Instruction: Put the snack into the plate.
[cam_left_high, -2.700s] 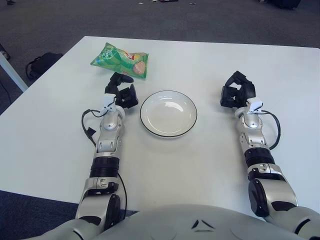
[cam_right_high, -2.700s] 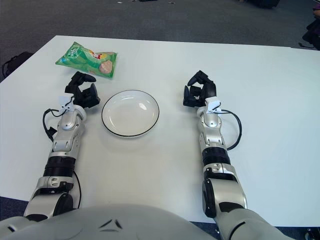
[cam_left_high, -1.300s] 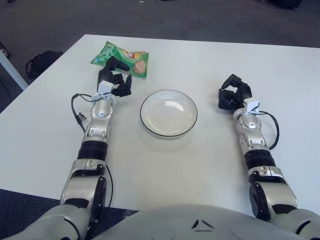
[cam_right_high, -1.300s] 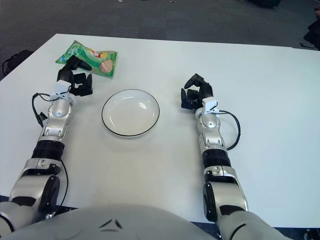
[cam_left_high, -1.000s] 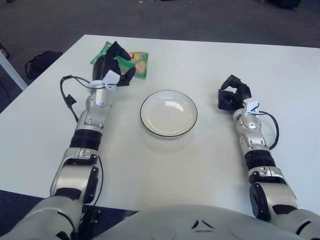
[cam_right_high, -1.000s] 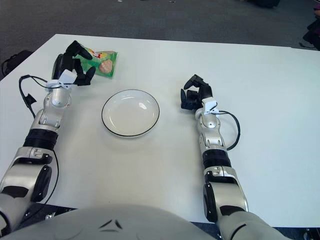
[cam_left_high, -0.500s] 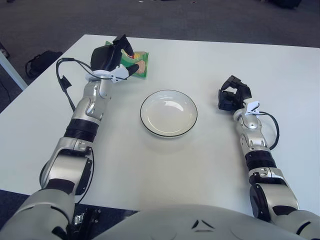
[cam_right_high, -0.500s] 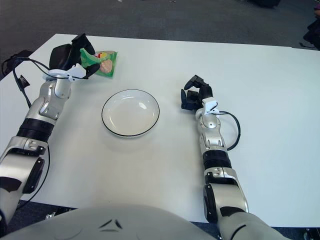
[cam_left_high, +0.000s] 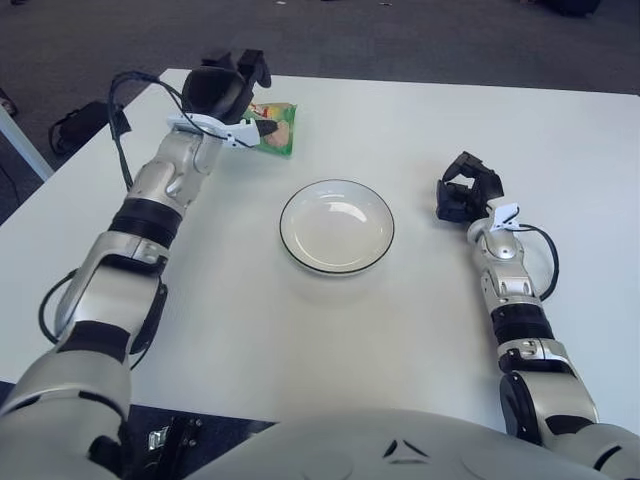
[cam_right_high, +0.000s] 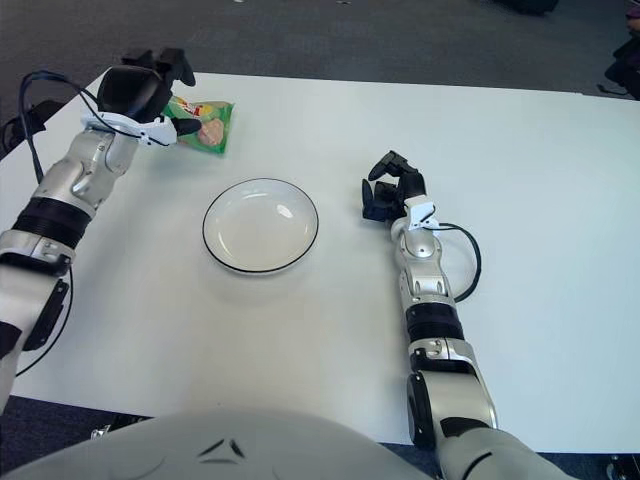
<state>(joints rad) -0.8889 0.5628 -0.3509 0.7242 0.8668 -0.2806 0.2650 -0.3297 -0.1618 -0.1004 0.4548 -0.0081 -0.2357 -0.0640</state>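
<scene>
Snack (cam_left_high: 272, 128) now under raised left robot hand (cam_left_high: 224, 90).

A white tabletop (cam_left_high: 330, 330) fills most of the view. Beyond its edge lies a dark grey carpeted floor (cam_left_high: 400, 45). At about ten o'clock, off the tabletop's left side, a black bag (cam_left_high: 80, 125) sits on the floor. At about nine o'clock, a pale table leg (cam_left_high: 25, 145) slants at the view's edge.

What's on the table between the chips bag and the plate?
Nothing: in the left eye view, only bare white table lies between the snack bag and the plate. The left hand is over the bag.
</scene>
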